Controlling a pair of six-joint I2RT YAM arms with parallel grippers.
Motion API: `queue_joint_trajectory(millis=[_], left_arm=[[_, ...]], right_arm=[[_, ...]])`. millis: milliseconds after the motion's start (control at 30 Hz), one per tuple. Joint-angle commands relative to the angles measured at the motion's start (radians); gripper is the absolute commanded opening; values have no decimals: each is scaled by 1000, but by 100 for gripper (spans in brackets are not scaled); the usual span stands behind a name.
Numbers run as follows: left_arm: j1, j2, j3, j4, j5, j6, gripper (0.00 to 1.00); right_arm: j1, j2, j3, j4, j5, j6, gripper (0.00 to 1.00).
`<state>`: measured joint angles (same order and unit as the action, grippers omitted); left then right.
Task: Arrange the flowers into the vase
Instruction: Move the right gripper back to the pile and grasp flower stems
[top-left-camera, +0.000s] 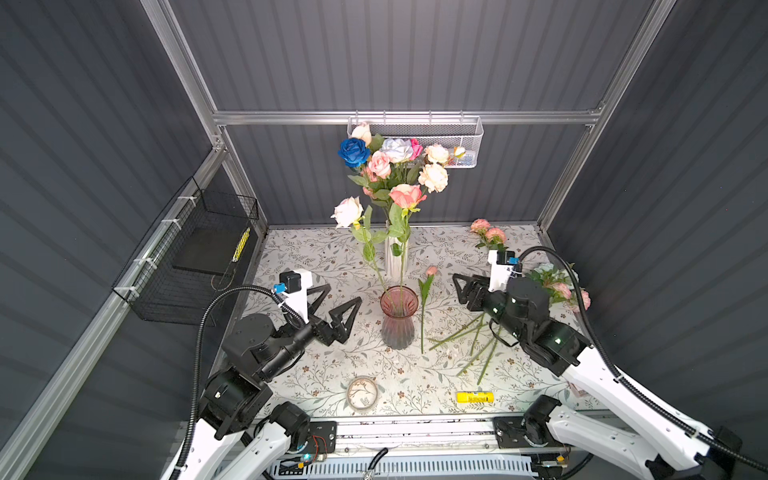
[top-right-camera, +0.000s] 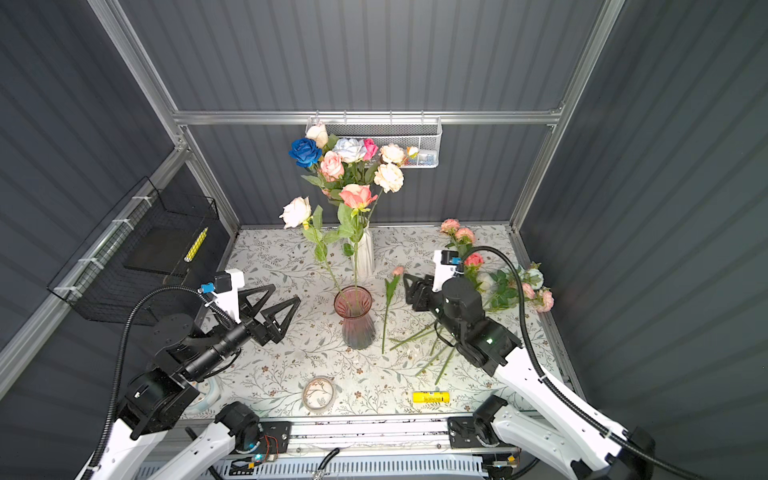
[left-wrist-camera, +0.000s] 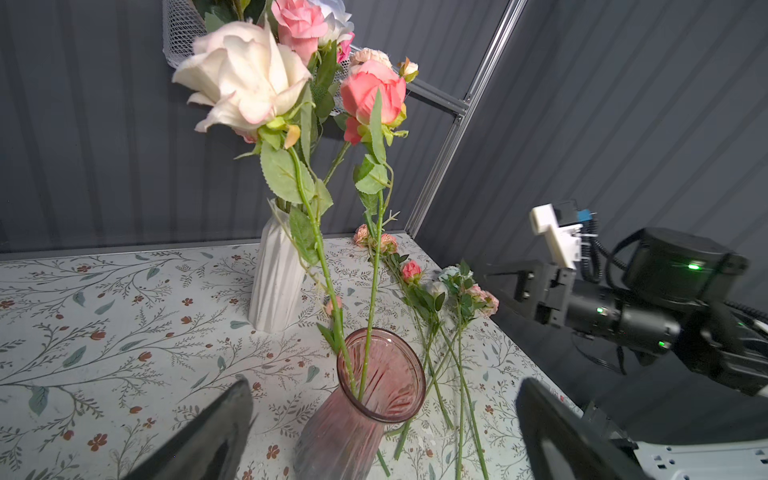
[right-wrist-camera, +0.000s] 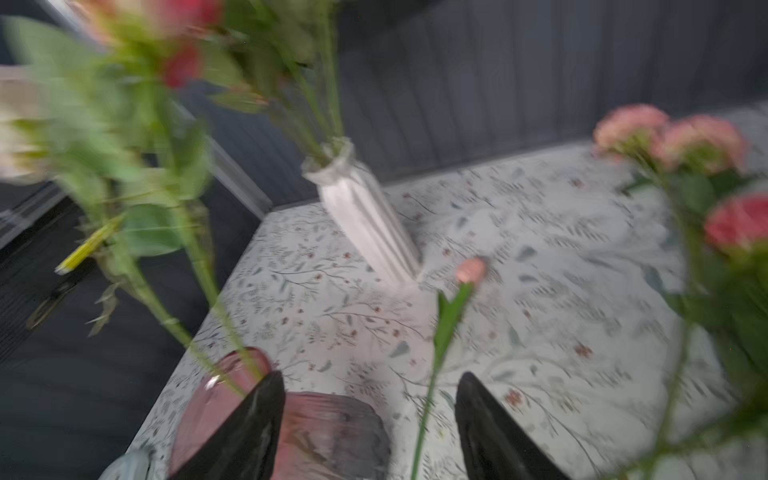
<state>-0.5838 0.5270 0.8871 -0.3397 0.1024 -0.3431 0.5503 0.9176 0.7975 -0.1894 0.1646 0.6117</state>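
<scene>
Left of the pink glass vase (top-left-camera: 398, 320), the left gripper (top-left-camera: 345, 293) is held over the table (top-left-camera: 316, 374) with its jaws spread wide and nothing between them. Two of the flowers, a cream rose (top-left-camera: 347, 212) and a peach-pink rose (top-left-camera: 406, 195), are stood in that vase. A fuller bunch (top-left-camera: 392, 162) is kept in the white vase (top-left-camera: 390, 259) behind it, and a pink bud (top-left-camera: 431, 271) is laid just to its right. Further right, the right gripper (top-left-camera: 457, 289) is seen with jaws parted and empty, and other loose flowers (top-left-camera: 557, 289) are heaped beyond it.

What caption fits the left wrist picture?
Cream rose and pink rose stand in the pink vase; loose flowers lie beside it.
</scene>
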Motion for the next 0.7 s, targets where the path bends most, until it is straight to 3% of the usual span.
queue_joint_trajectory(millis=[0,333,667], left_arm=[[-6,-15,-4,8,6,11,100],[-6,-42,-58,19,3,-2,100],[-6,-53,-46,-5,19,4,100]], right_arm=[[-152,3,-64,-243,-67,202,65],[-460,187,-141,-206,-115,172,50],[-575,488,-57,-101,-1,126,39]])
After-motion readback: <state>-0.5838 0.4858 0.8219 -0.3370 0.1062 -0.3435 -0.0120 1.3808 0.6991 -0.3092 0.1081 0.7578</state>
